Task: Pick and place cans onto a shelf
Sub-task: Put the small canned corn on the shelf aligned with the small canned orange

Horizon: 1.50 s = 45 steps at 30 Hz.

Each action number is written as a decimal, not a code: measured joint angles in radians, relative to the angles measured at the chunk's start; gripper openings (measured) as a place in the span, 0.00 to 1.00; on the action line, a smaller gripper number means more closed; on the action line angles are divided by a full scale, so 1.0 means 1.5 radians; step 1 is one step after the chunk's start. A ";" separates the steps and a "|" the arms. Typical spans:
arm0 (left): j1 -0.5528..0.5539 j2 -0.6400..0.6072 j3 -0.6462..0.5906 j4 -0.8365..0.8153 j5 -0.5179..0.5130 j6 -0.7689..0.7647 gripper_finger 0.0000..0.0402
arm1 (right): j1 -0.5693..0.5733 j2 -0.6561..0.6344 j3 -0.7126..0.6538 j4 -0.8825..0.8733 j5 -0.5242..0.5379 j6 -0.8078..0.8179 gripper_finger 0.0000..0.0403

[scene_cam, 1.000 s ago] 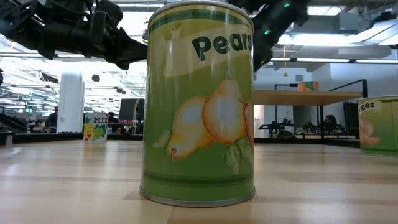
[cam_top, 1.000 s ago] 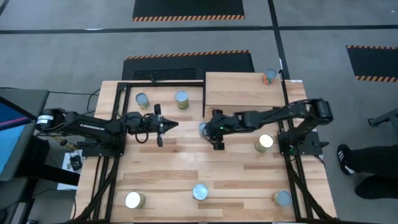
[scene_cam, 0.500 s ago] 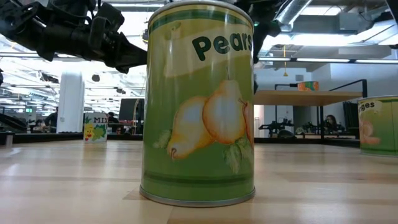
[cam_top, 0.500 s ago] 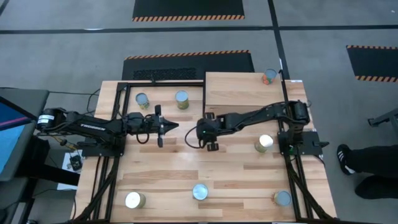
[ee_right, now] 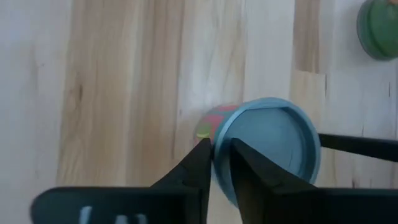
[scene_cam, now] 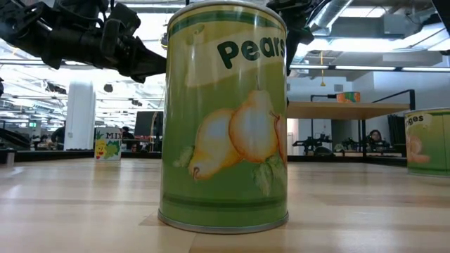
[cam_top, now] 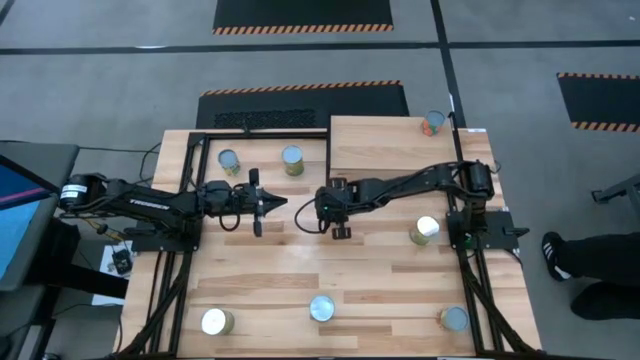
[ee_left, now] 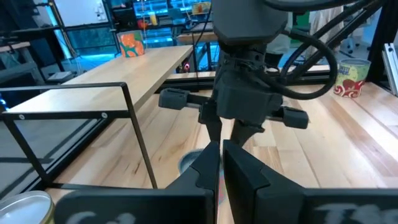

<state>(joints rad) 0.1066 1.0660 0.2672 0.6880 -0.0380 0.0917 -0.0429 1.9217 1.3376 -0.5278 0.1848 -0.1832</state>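
Tool work first: the right tool (cam_top: 322, 207) is in the middle of the high view, down low over one can (ee_right: 267, 149). To do this step well, I think it should sit square over the can and squeeze both sides evenly, so the can does not tip or slip when lifted. In the right wrist view the tool sits at the edge of the can's round lid, not over its middle. It is nearly closed, and I cannot tell if it is still closing.

The can stands upright on the tabletop (cam_top: 300, 270), just below and left of the shelf (cam_top: 390, 145). The shelf is at the upper middle of the high view, with one can (cam_top: 433, 123) on its far right corner.

The left tool (cam_top: 262, 203) is just left of the right one. It is closed, holds nothing, and waits.

More cans stand around the tabletop. Two are at the upper left (cam_top: 229, 160) (cam_top: 293, 158), one is at the right (cam_top: 425, 230), and three are along the bottom (cam_top: 215, 321) (cam_top: 322, 308) (cam_top: 453, 318).
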 joint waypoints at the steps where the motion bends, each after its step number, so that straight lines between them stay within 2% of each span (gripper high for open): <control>1: 0.000 0.000 0.000 0.000 0.000 0.000 0.03 | 0.000 0.000 0.000 -0.001 0.000 0.002 0.16; 9: 0.000 0.000 0.000 0.000 0.000 0.000 0.03 | -0.004 -0.010 0.000 -0.013 0.000 0.002 0.02; 14: 0.000 0.000 0.000 -0.001 0.000 0.000 0.03 | 0.000 -0.035 0.004 -0.039 -0.001 0.002 0.03; 20: 0.000 0.000 0.001 -0.006 0.000 0.000 0.03 | 0.018 -0.100 0.037 -0.162 -0.006 0.033 0.05; 29: 0.000 0.000 0.001 -0.011 -0.001 0.000 0.03 | 0.029 -0.260 0.088 -0.375 -0.041 0.095 0.03; 35: 0.000 0.000 0.001 -0.011 -0.001 0.000 0.03 | -0.070 -0.358 0.089 -0.493 0.021 0.155 0.03; 39: 0.000 0.000 0.001 -0.011 -0.002 0.000 0.03 | -0.182 -0.393 0.089 -0.538 0.033 0.156 0.03; 45: 0.000 0.000 0.001 -0.011 -0.002 0.000 0.03 | -0.366 -0.407 0.088 -0.561 0.015 0.091 0.03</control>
<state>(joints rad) 0.1066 1.0664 0.2680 0.6716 -0.0402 0.0917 -0.5924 1.3116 1.4700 -1.3694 0.2075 -0.0462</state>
